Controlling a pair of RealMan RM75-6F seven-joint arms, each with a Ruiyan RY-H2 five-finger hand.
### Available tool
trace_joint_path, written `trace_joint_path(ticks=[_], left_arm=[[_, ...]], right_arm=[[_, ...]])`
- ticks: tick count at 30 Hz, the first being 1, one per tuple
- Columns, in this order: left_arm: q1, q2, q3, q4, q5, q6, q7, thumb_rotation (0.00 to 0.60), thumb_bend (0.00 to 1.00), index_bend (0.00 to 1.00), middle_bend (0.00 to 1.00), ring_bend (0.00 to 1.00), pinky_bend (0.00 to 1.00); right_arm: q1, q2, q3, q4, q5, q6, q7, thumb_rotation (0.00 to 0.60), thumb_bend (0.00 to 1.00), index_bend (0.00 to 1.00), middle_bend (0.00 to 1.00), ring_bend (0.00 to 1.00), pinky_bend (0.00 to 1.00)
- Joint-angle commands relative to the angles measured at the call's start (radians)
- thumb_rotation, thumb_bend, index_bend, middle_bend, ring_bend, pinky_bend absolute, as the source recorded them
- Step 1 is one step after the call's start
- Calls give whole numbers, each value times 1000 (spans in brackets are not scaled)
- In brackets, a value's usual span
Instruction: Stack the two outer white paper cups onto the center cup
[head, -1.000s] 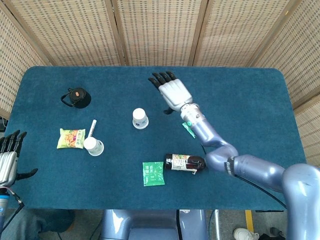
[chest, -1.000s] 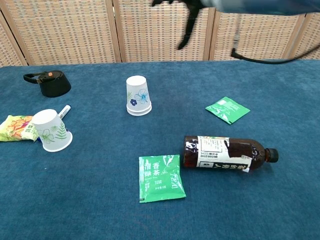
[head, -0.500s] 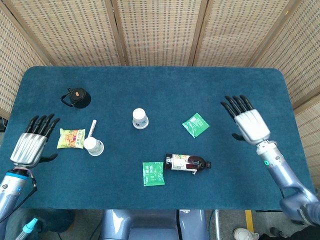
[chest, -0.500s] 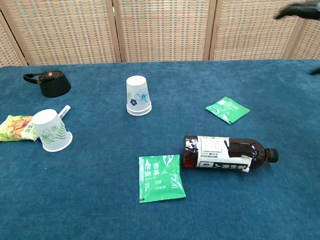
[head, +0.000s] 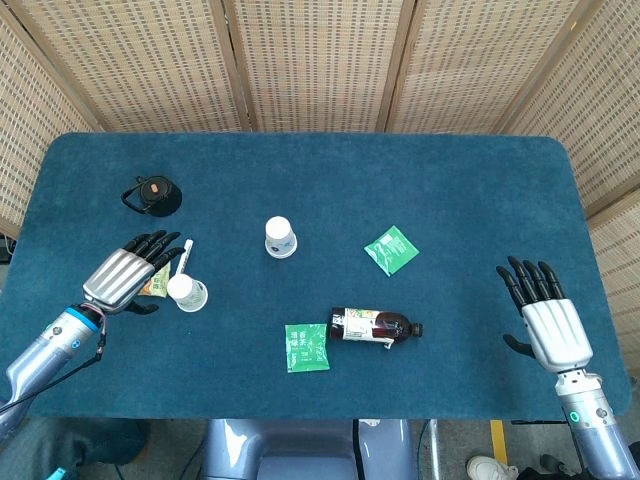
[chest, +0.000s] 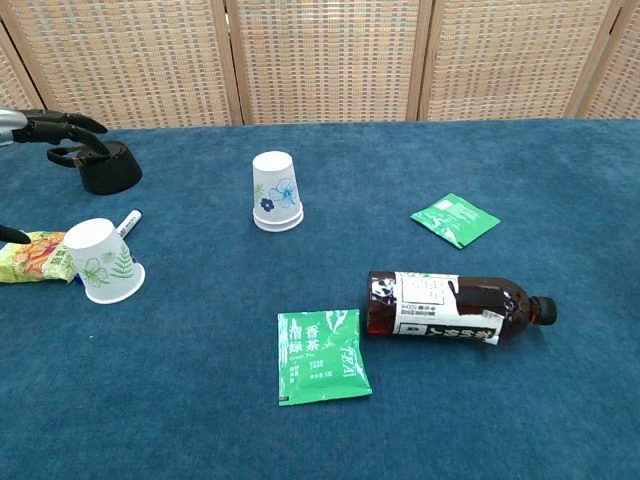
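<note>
A white paper cup with blue flowers (head: 281, 238) (chest: 276, 190) stands upside down near the table's middle. A second white cup with green leaves (head: 187, 293) (chest: 102, 260) stands upside down at the left, beside a yellow snack packet (chest: 28, 255). My left hand (head: 125, 275) hovers open just left of that cup, over the packet, with its fingers spread and apart from the cup. Only its dark fingers (chest: 60, 122) show at the left edge of the chest view. My right hand (head: 545, 320) is open and holds nothing at the front right of the table, far from both cups.
A black lidded pot (head: 152, 195) (chest: 100, 168) sits at the back left. A white marker (head: 185, 255) lies beside the left cup. A dark tea bottle (head: 372, 326) (chest: 455, 308) lies on its side at the front, with green sachets beside it (head: 306, 347) and behind it (head: 391, 249).
My left hand has moved right, from the table's left edge to just beside the left cup. My right hand has drawn back toward the front right corner. The cups have not moved.
</note>
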Motion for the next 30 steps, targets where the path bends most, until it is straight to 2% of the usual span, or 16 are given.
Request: trace_joint_path(ticks=[1, 8, 18, 21, 26, 30], left_arm=[[-33, -42, 12, 50, -14, -39, -43, 600, 0, 206, 103, 149, 242], [-43, -88, 37, 131, -8, -34, -85, 600, 35, 265, 167, 232, 298], [-63, -163, 58, 213, -12, -33, -124, 600, 63, 270, 171, 238, 311], [-69, -177, 60, 220, -17, -36, -131, 600, 125, 323, 217, 282, 358], [-74, -201, 55, 238, -27, -21, -112, 600, 284, 471, 339, 399, 448], [-73, -206, 51, 243, -36, -7, -92, 600, 375, 530, 387, 440, 481]], right_arm=[[-20, -6, 11, 7, -14, 6, -5, 600, 0, 0, 0, 0, 0], [-48, -3, 46, 3, -22, 12, -7, 600, 0, 0, 0, 0, 0], [-80, -3, 88, 1, -43, 12, 1, 600, 0, 0, 0, 0, 0], [-87, -5, 99, 4, -52, 16, 3, 600, 0, 0, 0, 0, 0], [-100, -5, 114, 4, -65, 17, 4, 600, 0, 0, 0, 0, 0], [-105, -6, 122, 6, -69, 12, 7, 600, 0, 0, 0, 0, 0]])
